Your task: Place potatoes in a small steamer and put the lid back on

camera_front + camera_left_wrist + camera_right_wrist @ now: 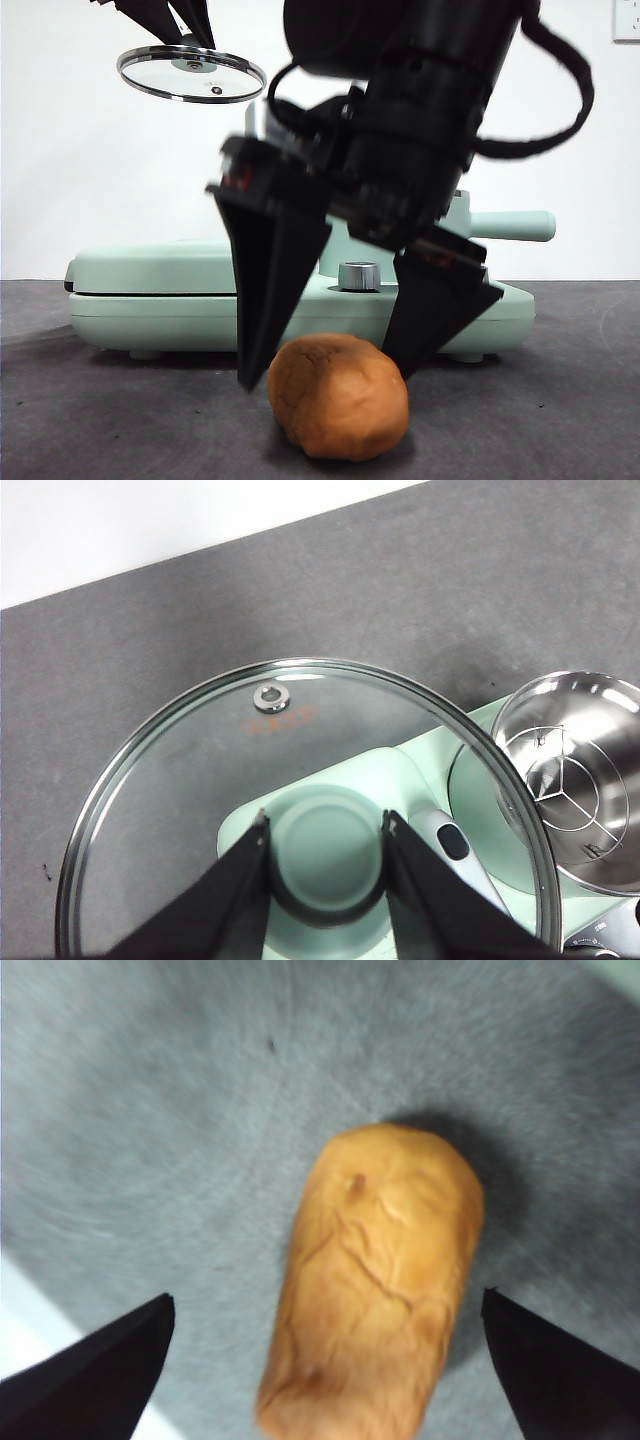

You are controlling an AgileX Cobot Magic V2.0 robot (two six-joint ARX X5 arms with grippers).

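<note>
An orange-brown potato [338, 396] lies on the dark table near the front; the right wrist view shows the potato [375, 1280] from above. My right gripper [325, 378] hangs open just above it, one jaw on each side, not touching. High at the left, the glass lid [191, 74] is held in the air by my left gripper [325, 825], shut on the lid's mint-green knob [325, 865]. The small steamer [575, 780] stands open, showing its steel inside and wire rack. In the front view the steamer's straight handle [515, 226] and parts of its body show behind the right arm.
The steamer stands on a wide mint-green appliance base [140, 300] behind the potato, which has a flat griddle cover on its left part and a chrome knob [359, 276]. A white wall lies behind.
</note>
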